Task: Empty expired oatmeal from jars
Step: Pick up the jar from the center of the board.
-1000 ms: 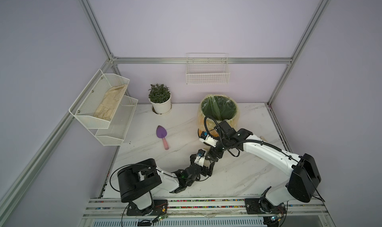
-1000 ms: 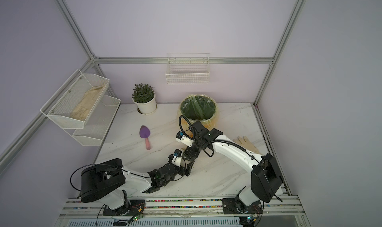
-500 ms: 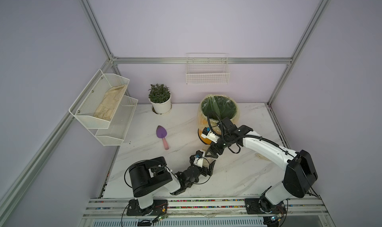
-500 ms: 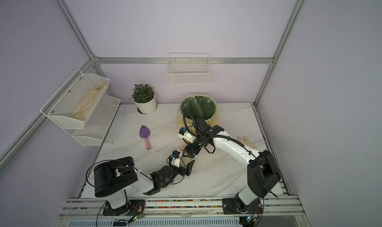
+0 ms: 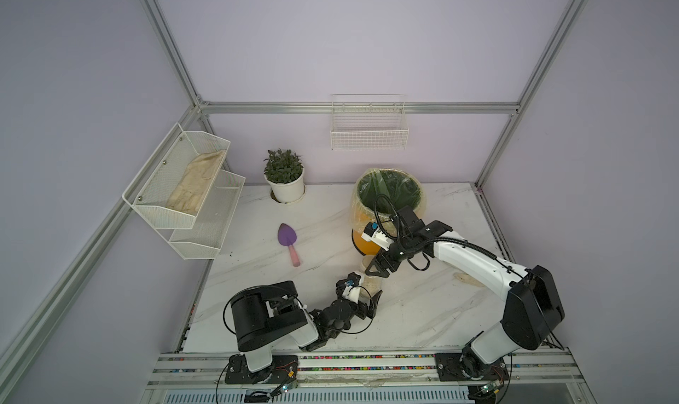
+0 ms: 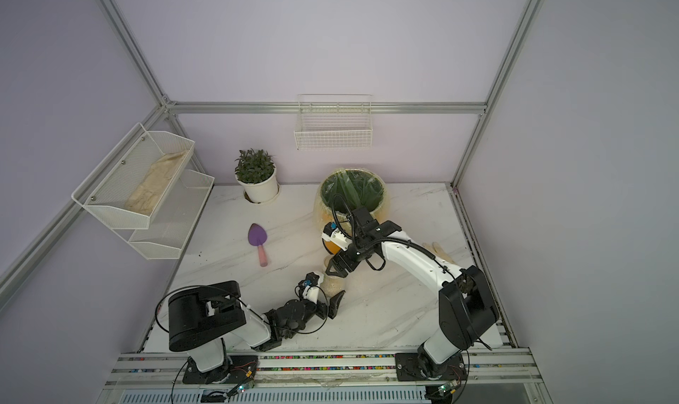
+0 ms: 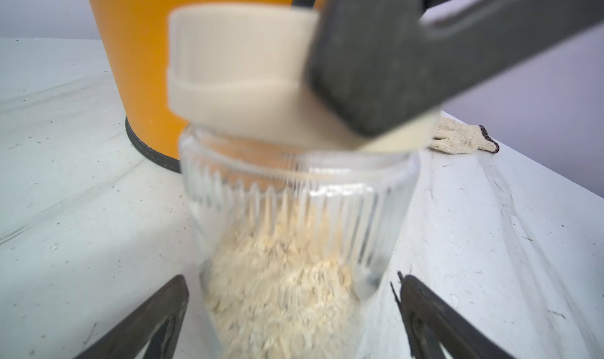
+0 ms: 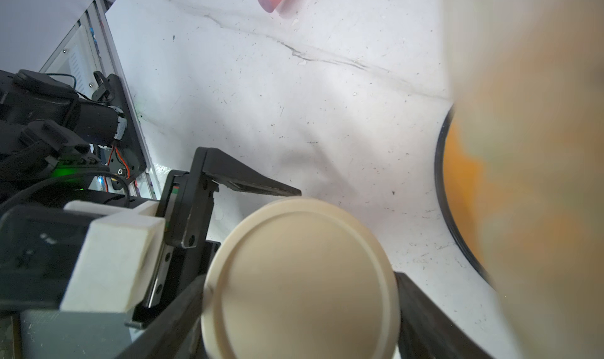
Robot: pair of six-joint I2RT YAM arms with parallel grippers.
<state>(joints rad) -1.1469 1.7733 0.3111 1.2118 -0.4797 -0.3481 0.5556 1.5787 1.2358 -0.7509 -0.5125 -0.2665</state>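
Observation:
A small clear ribbed jar [image 7: 294, 204] stands on the marble table in front of the orange bin [image 7: 140, 63]. Pale oatmeal [image 7: 281, 292] fills its lower half. My left gripper [image 7: 292, 277] is open, one finger on each side of the jar's base with a thin gap at each. My right gripper [image 8: 299, 308] is shut on the beige lid [image 8: 300, 282]. The lid [image 7: 245, 73] sits tilted, lifted off the jar's mouth. In both top views the jar [image 5: 373, 282] [image 6: 332, 284] lies between my left gripper [image 5: 367, 295] and my right gripper [image 5: 378, 266].
The bin [image 5: 362, 244], lined with a clear bag, stands right behind the jar. A purple trowel [image 5: 288, 238] lies to the left, a potted plant [image 5: 284, 185] at the back. A work glove [image 6: 439, 253] lies to the right. A mesh shelf [image 5: 183, 189] hangs on the left wall.
My left arm's shoulder and elbow have swung in toward the middle, while its gripper stayed at the jar. The right gripper has shifted slightly above the jar.

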